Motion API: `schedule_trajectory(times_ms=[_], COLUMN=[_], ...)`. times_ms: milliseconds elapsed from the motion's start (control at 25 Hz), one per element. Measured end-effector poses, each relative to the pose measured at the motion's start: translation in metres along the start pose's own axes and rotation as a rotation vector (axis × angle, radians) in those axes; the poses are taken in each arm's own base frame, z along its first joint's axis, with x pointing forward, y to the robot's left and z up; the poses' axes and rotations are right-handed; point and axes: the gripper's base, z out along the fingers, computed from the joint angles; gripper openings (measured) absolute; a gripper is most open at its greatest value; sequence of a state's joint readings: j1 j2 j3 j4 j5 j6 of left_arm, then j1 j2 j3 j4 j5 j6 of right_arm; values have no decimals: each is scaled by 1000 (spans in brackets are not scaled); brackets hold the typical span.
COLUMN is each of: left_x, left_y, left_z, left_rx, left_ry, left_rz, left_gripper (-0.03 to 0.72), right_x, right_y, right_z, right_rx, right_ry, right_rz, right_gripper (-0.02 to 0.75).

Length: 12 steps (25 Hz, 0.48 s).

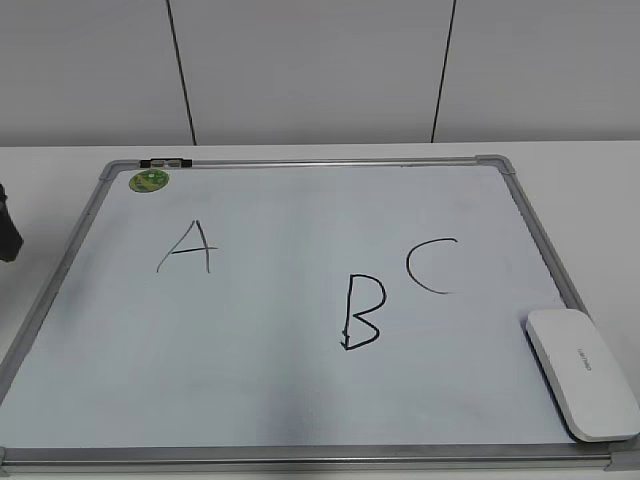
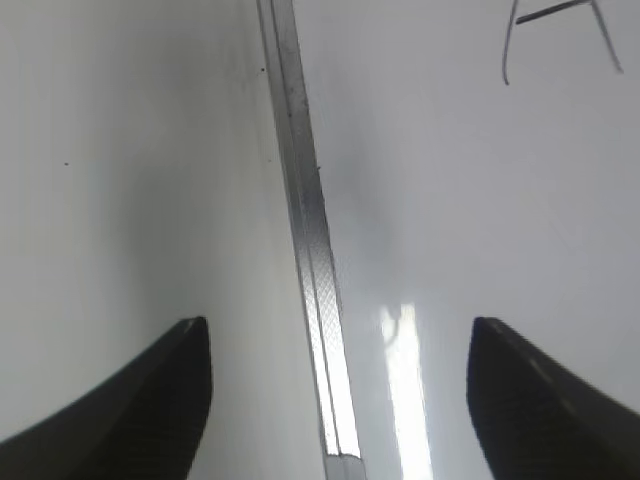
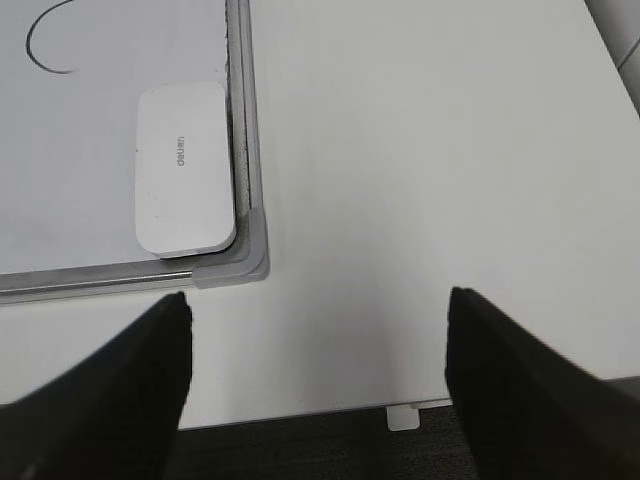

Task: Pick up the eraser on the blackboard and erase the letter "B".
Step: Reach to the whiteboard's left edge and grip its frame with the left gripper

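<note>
The blackboard (image 1: pixel 300 200), really a white board in a silver-grey frame, lies flat on the white worktop, reaching nearly to its front edge. The letter "B" (image 1: pixel 362 312) stands unerased in thin black strokes right of the board's centre, towards the front. The eraser (image 1: pixel 582 372), a flat white rounded slab with small grey lettering, lies in the board's front right corner, against the frame

One large white dry-erase blackboard (image 1: pixel 300 400) with a silver-grey metal frame lay on the table. It carried three hand-drawn black marker letters: one "A" (image 1: pixel 187 248) at nine o'clock, one letter "B" (image 1: pixel 362 312) near the centre, one "C" (image 1: pixel 430 266) toward three o'clock. There was one flat white rounded-rectangle plastic eraser (image 1: pixel 583 372) at four o'clock and one small round green sticker (image 1: pixel 149 180) at eleven o'clock.
</note>
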<state>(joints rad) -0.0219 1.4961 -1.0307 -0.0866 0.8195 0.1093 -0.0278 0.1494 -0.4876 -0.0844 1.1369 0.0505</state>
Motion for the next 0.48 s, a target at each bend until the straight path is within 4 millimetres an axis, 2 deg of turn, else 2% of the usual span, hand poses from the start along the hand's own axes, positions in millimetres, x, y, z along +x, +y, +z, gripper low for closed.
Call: schedule_trajectory(times_ms=[240, 480], left_x=[-18, -33], left_y=[4, 14], left_z=[51, 85], left_rx=[8, 44], left_ry=[117, 157], left_rz=[6, -29], left_gripper=[572, 554], right_x=[0, 0], right_y=[0, 0], right_z=[0, 0], right_rx=[0, 1], right_ry=[0, 0], right_rz=[0, 0], right_gripper=[587, 587])
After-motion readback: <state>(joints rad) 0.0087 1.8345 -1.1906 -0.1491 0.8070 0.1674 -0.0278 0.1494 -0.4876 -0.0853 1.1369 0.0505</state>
